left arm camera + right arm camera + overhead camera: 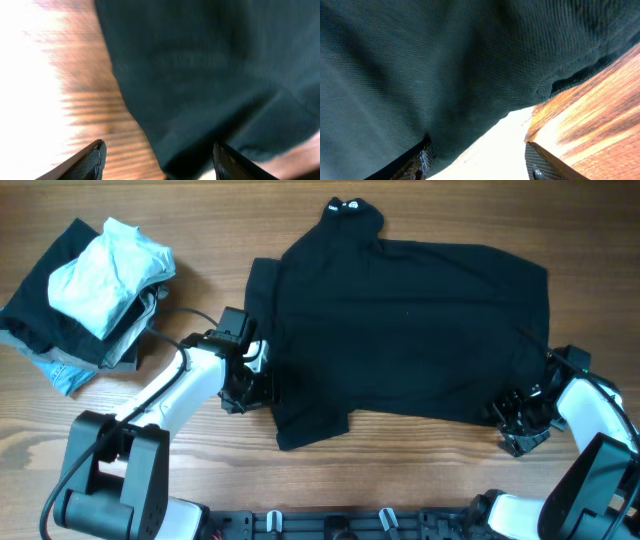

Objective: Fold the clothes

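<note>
A black shirt (400, 330) lies spread on the wooden table (300, 490), collar at the far side. My left gripper (250, 390) is at the shirt's left edge, near its lower left corner. In the left wrist view the jaws (160, 157) are open, with the shirt's edge (210, 90) between them. My right gripper (522, 420) is at the shirt's lower right corner. In the right wrist view its jaws (477, 155) are open, with the dark cloth (445, 65) over the left finger.
A pile of clothes (90, 290) sits at the far left of the table: a light blue-white garment on top of dark and grey ones. A black cable (170, 325) runs from the left arm toward the pile.
</note>
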You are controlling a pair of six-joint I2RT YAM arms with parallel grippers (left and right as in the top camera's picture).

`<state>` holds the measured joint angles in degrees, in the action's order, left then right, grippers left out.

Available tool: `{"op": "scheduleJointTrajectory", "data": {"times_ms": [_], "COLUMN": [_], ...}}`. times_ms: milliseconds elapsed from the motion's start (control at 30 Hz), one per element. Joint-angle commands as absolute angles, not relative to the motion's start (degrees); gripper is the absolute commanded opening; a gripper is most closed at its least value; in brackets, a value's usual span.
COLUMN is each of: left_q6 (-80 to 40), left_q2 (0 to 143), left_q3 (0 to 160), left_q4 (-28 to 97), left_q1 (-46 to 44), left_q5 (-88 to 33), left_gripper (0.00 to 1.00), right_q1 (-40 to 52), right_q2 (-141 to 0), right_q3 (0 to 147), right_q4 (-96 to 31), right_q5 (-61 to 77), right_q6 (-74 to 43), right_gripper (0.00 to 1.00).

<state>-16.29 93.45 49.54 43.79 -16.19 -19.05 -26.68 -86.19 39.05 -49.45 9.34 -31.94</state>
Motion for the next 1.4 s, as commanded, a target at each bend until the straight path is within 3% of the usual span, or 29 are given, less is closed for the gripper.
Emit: {"op": "scheduleJointTrajectory", "data": {"times_ms": [0, 233, 300, 367, 400, 500, 600, 733, 767, 900, 1000, 1067, 1133, 1367], "left_q6": [-18.7, -20.1, -21.7, -21.7, -21.7, -21.2, -19.4, -18.2, -18.2, -18.2, -18.2, -18.2, -18.2, -18.3], "left_q2": [93.7, 93.8, 93.8, 93.8, 93.8, 93.4, 91.6, 87.7, 87.5, 87.5, 87.5, 87.5, 87.5, 81.1], "left_q3": [48.9, 43.3, 41.8, 41.7, 41.7, 42.4, 45.7, 47.2, 47.2, 47.2, 47.2, 47.2, 47.2, 55.0], "left_q4": [43.8, 40.5, 37.8, 37.4, 37.4, 39.5, 43.5, 44.6, 44.6, 44.9, 45.1, 45.1, 45.0, 58.2], "left_q1": [-16.0, -21.8, -22.1, -22.0, -22.0, -20.6, -16.1, -13.0, -13.0, -13.0, -13.0, -13.0, -13.0, -13.0], "left_q5": [-16.3, -22.0, -22.1, -22.3, -22.9, -24.5, -26.8, -28.3, -28.3, -28.3, -28.3, -28.3, -28.3, -29.1], "left_gripper": [0.68, 0.68, 0.53, 0.18, 0.05, 0.04, 0.04, 0.04, 0.04, 0.04, 0.04, 0.04, 0.04, 0.04], "right_q1": [-27.0, -31.3, -33.1, -33.8, -33.8, -33.8, -33.8, -33.8, -33.8, -36.6, -40.1, -40.2, -40.2, -40.2], "right_q2": [-86.1, -86.1, -86.1, -86.1, -86.1, -86.1, -86.1, -86.1, -86.1, -86.1, -86.1, -86.1, -86.1, -79.7], "right_q3": [38.5, 38.5, 38.5, 38.5, 38.5, 38.5, 36.7, 35.9, 35.9, 38.7, 39.0, 38.9, 39.0, 53.6], "right_q4": [-49.5, -50.1, -51.0, -50.8, -50.5, -50.6, -49.0, -40.6, -38.2, -38.2, -42.1, -42.4, -40.5, -62.4], "right_q5": [8.7, 6.8, 6.8, 6.8, 6.8, 5.4, 2.5, 2.7, 5.2, 5.8, 3.6, 0.9, 5.9, 12.0], "right_q6": [-33.2, -33.1, -32.9, -32.2, -31.4, -29.9, -30.1, -32.1, -31.2, -30.0, -30.0, -30.1, -26.8, -20.1], "right_gripper": [0.64, 0.67, 0.68, 0.68, 0.69, 0.71, 0.80, 0.78, 0.72, 0.71, 0.65, 0.49, 0.04, 0.04]}}
